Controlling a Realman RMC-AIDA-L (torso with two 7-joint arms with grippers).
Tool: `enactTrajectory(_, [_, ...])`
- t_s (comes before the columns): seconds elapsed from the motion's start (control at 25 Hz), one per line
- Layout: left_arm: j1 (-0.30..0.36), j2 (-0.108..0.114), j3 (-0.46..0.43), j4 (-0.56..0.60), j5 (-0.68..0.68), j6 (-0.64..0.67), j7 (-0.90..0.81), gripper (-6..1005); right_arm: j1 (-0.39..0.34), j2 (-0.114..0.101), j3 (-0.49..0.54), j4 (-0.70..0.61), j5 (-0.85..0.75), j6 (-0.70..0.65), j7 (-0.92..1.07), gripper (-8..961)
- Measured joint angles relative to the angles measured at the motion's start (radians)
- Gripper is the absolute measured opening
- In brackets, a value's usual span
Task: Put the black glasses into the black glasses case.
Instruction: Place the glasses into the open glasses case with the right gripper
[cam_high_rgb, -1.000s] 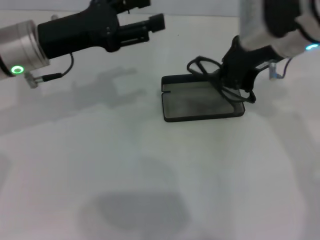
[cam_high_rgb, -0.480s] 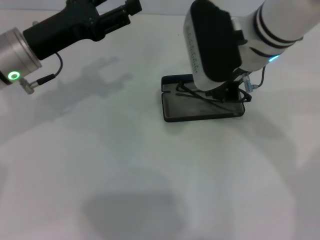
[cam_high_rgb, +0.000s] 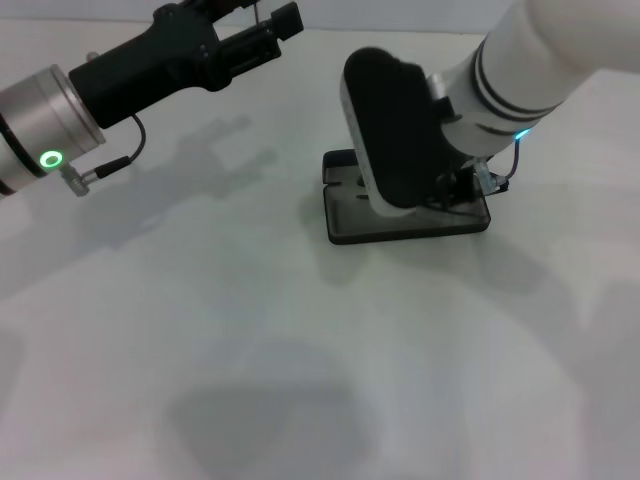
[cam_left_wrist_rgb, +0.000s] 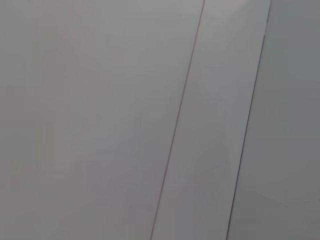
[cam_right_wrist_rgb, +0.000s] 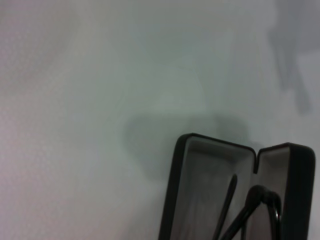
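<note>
The black glasses case lies open on the white table right of centre, and its greyish lining shows in the right wrist view. The black glasses sit low inside the case, a slim temple arm slanting across the lining. In the head view the glasses are almost wholly hidden by my right arm. My right gripper is down at the case's right end, under the bulky wrist. My left gripper hangs open and empty high at the back left, well away from the case.
The case stands on a plain white table. Shadows of both arms fall across it. The left wrist view shows only pale flat panels with thin dark seams.
My right arm has swung down and leftward over the case, lowering the glasses from above its right end into it. The left arm has shifted only slightly.
</note>
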Motion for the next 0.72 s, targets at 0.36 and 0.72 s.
enactTrajectory(0.36, [0.002, -0.006, 0.0, 0.001, 0.007, -0.001, -0.001, 798, 0.006, 0.0, -0.06, 0.001, -0.024, 0.041, 0.027, 104])
enactTrajectory(0.72, [-0.004, -0.011, 0.0, 0.001, 0.009, -0.007, 0.0, 798, -0.002, 0.0, -0.125, 0.01, -0.033, 0.101, 0.048, 103])
